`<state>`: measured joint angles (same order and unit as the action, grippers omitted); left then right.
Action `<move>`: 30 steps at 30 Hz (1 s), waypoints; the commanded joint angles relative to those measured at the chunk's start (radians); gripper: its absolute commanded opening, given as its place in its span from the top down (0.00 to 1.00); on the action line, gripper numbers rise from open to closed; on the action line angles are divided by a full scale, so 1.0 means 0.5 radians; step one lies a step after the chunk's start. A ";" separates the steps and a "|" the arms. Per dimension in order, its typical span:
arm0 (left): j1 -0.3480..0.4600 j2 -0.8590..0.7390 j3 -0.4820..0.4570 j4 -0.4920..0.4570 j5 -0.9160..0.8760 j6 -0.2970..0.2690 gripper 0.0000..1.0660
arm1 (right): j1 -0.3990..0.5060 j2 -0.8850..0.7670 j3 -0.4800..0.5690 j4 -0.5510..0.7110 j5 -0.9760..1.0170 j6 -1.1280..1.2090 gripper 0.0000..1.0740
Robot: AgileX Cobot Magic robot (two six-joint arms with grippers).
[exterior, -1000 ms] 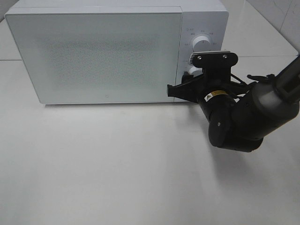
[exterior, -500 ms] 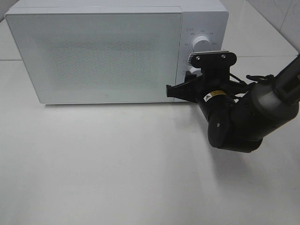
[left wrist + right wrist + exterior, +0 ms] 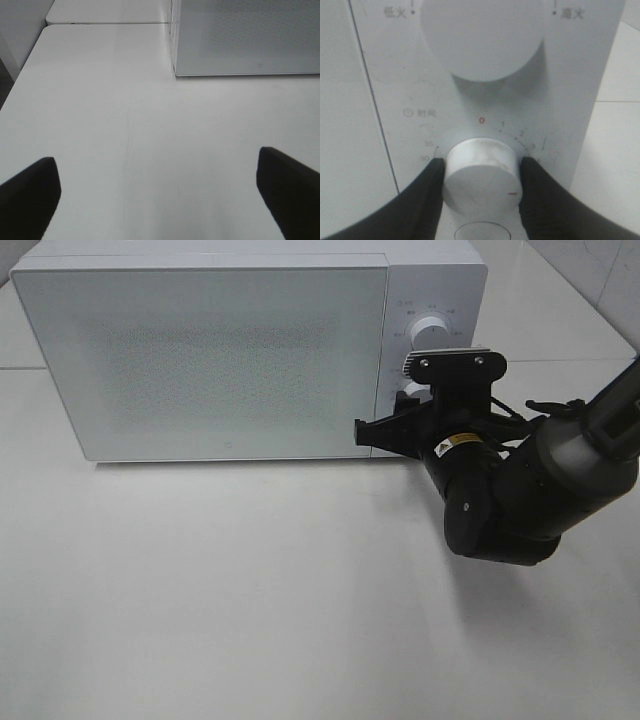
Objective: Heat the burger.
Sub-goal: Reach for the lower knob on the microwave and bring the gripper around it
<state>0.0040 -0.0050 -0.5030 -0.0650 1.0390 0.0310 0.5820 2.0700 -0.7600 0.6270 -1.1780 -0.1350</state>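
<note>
Down at the bottom of the high view it's bare white table (image 3: 250, 620). The left gripper (image 3: 160, 200) hangs over that table in its wrist view, its two dark fingers (image 3: 30, 192) spread wide at the lower corners of the frame with nothing between them. A corner of the microwave sits at the upper right of that frame.

Moving up the high view, the black right arm (image 3: 520, 490) comes in from the right edge and reaches to the control panel. Its wrist view shows the right gripper (image 3: 481, 180) at the lower dial (image 3: 480, 165). One finger presses each side of the dial, a firm pinch on it. The red mark on the dial's face sits at its lower right, and a red zero is printed above it on the panel.

Behind that, the upper dial (image 3: 432, 327) stands free. The microwave (image 3: 220, 350) fills the top of the high view, its frosted door shut. The burger shows in no view, so I can't tell where it is.
</note>
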 commanded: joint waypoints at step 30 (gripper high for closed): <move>0.004 -0.040 0.008 -0.008 -0.004 -0.018 0.06 | -0.016 -0.018 -0.046 -0.240 -0.080 2.502 1.00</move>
<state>0.0040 -0.0050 -0.5030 -0.0650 1.0390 0.0310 0.5730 2.0700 -0.7510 0.5730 -1.1870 1.0030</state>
